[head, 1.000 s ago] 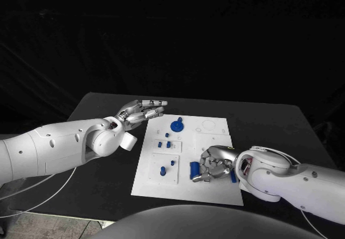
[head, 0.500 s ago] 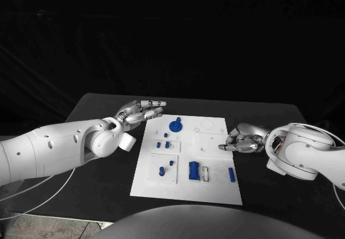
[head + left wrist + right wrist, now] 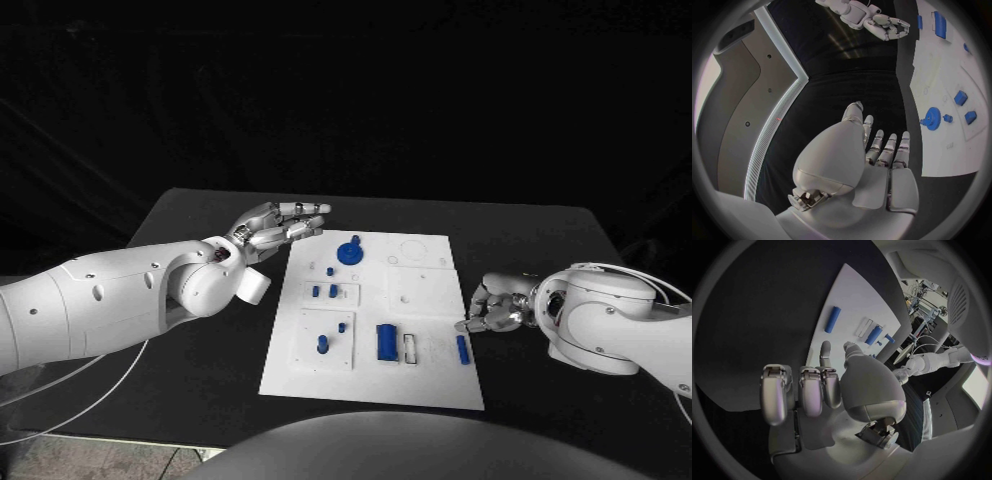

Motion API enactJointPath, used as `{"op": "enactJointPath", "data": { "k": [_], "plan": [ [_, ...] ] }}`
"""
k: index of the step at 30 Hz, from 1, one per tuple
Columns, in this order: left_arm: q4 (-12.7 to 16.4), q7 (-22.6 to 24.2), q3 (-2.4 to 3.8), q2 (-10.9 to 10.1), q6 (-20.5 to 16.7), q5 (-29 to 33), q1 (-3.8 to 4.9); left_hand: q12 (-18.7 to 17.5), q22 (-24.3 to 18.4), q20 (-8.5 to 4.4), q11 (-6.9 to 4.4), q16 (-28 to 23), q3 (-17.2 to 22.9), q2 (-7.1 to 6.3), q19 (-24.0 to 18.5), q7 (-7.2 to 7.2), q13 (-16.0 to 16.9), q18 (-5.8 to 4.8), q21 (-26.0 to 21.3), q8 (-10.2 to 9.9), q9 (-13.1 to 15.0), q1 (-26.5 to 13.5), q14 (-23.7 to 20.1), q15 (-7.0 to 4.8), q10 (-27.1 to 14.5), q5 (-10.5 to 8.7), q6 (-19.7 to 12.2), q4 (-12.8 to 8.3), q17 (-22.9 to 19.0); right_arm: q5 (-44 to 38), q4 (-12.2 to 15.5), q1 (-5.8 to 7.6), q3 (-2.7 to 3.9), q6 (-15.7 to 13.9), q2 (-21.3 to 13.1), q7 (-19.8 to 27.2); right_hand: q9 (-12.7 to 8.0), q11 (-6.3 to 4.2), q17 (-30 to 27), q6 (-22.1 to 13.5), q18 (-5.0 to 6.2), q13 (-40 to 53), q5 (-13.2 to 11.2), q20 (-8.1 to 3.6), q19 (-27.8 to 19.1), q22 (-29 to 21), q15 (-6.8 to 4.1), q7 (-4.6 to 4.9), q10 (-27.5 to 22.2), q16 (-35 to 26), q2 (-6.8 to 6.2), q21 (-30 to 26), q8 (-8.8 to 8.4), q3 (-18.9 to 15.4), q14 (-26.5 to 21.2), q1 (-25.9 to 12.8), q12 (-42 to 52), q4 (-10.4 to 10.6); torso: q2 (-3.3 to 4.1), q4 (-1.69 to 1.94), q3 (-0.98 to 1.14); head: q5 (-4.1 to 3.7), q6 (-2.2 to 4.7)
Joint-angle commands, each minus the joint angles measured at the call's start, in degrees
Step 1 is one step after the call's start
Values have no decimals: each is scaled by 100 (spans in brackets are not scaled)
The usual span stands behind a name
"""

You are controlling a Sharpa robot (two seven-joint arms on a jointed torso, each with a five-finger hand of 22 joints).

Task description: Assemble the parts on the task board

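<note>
Head camera high above the near table edge, looking down on the whole task board [image 3: 378, 320], each wrist fisheye close behind its own hand, looking past its fingers across the black table, all three views sharing the board

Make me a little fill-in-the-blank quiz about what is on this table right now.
1. The task board is coloured ____.
2. The gear-shaped part lies nearest the robot's ____ hand.
3. The right hand holds ____.
4. The table is coloured ____.

Missing words: white; left; nothing; black.
</note>
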Motion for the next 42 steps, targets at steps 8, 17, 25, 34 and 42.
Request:
{"op": "enactJointPath", "data": {
  "k": [8,17,25,34,42],
  "plan": [
    [2,39,3,-6,96,2,-47,44,-9,-12,49,30,18,11,43,32,9,-9,16,9,-3,64,45,-3,21,45,-42,-40,5,-444,-71,-209,-3,250,103,-306,-170,58,1334,-30,4,1509,-220,24,379,1334,41,62,606,-19,10,12,-240,-9,561,61,22,37,-4,7,-6,10,0],
    [-5,47,4,-8,104,2,-79,35,-14,-12,51,24,21,10,43,29,8,-7,15,0,-9,71,42,0,24,49,-75,-45,3,-440,-106,-367,-4,226,160,-328,-890,180,1318,20,6,1509,-243,117,375,1330,142,200,606,-27,11,2,-900,0,558,171,22,30,-5,3,-3,2,0],
    [-3,43,4,-18,106,2,-91,35,-14,-12,51,24,21,10,43,29,8,-7,15,0,-9,71,42,0,24,49,-75,-45,3,-447,-163,-453,-4,231,233,-339,-1140,215,1292,68,10,1509,-268,151,368,1324,178,235,606,-41,2,-13,-1084,2,553,221,22,-3,-3,3,-3,6,0],
    [-7,28,4,-14,115,2,-98,36,-20,-11,52,24,23,11,41,31,8,-6,14,-1,-10,74,42,0,25,52,-78,-48,3,-454,-186,-528,-4,176,323,-298,-1252,186,1290,221,13,1509,-187,152,366,1323,162,197,606,-42,36,-17,-1119,114,552,470,22,-170,-1,4,-5,-6,0],
    [-5,11,5,-15,113,2,-101,36,-20,-11,52,24,23,11,41,31,8,-6,14,-1,-10,74,42,0,25,52,-78,-48,3,-438,-230,-576,-4,122,402,-257,-1433,161,1263,250,21,1509,866,112,351,1312,126,178,606,-57,61,-48,-1256,727,546,1052,22,-600,1,5,-1,21,0]
  ]
}}
